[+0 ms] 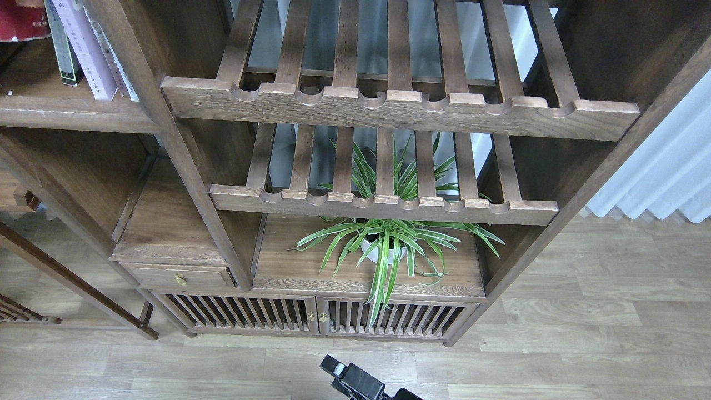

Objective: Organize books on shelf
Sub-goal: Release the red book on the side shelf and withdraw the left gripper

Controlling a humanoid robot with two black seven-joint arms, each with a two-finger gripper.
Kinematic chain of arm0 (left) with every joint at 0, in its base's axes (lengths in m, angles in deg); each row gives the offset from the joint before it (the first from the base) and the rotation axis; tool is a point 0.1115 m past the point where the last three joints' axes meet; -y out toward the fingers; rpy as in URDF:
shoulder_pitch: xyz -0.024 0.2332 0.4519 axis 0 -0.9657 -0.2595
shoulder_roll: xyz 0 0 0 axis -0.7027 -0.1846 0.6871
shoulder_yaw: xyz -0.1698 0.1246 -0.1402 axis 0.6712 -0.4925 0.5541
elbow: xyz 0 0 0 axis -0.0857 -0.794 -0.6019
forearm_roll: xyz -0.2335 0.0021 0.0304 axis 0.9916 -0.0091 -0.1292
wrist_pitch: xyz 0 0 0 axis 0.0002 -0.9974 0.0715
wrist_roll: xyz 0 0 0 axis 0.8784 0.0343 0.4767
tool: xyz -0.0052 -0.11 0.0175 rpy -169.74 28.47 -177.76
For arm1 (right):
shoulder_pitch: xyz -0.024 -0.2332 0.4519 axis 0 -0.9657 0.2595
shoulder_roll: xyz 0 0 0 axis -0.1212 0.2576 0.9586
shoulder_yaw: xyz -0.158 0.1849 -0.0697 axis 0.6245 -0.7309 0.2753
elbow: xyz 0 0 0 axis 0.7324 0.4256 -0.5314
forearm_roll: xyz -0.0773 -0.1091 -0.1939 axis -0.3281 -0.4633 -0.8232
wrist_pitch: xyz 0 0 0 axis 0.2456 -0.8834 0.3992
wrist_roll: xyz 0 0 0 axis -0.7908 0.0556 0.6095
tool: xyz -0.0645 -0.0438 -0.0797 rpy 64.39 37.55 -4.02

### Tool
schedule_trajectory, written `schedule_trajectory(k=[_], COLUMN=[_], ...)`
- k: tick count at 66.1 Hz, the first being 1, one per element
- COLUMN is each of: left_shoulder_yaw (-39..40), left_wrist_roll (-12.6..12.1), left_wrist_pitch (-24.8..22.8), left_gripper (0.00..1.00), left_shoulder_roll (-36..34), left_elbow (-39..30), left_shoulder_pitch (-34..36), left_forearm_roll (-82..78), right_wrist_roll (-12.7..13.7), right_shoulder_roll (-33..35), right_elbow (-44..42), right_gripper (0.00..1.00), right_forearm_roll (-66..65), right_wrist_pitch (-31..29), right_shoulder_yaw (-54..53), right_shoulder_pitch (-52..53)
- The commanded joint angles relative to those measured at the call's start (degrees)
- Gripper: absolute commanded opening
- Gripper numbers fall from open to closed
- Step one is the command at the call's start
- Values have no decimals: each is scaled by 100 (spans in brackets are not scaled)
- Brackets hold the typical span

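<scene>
The shelf is the flat dark-brown board at the upper left. On it stand the black-edged book, the white-and-lavender book and a thin white book, all leaning against the upright post. The red book shows at the top left corner, just left of the black-edged one, cut off by the frame edge. What holds it is out of view. My left gripper is out of view. A black gripper part shows at the bottom centre, low over the floor; its fingers cannot be told apart.
Two slatted racks with scalloped front rails fill the middle of the unit. A potted spider plant stands on the lower board above slatted cabinet doors. A small drawer is at the lower left. A white curtain hangs at right.
</scene>
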Motion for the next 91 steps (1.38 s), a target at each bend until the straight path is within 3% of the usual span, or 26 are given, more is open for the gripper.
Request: schedule_trajectory(k=[1,19,35,38,54,77,91], left_shoulder_yaw=[87,710,1642,1897,1801,1713,1159], left_wrist_roll=[-5,-5,4,4,4,-23,-23], left_wrist_pitch=[-2,-2,-2,-2,-2,-2,-2], left_gripper=[63,65,66,68,68,68,80], left_shoulder_roll=[-29,-64,-55,-55,313,1061,1816], left_elbow=[-29,-442,-1172,-1514,-1963,-2358,-2367], left_shoulder_pitch=[-133,-775,-2005,-2593,-4035,-5143,-5899], left_forearm_roll=[187,688,829,1074,1699,1725,1725], right_wrist_roll=[0,-18,-26,-26,-18,-18,-18], right_shoulder_roll=[0,0,0,0,0,0,0], right_elbow=[0,-9,52,79,369,439,430], right_gripper=[100,100,100,100,100,100,100], right_forearm_roll=[0,9,35,35,26,35,26], right_wrist_pitch=[0,0,0,0,0,0,0], right_shoulder_yaw=[0,-26,-17,-87,-544,-800,-800], right_shoulder_pitch=[-1,-1,8,16,87,131,139])
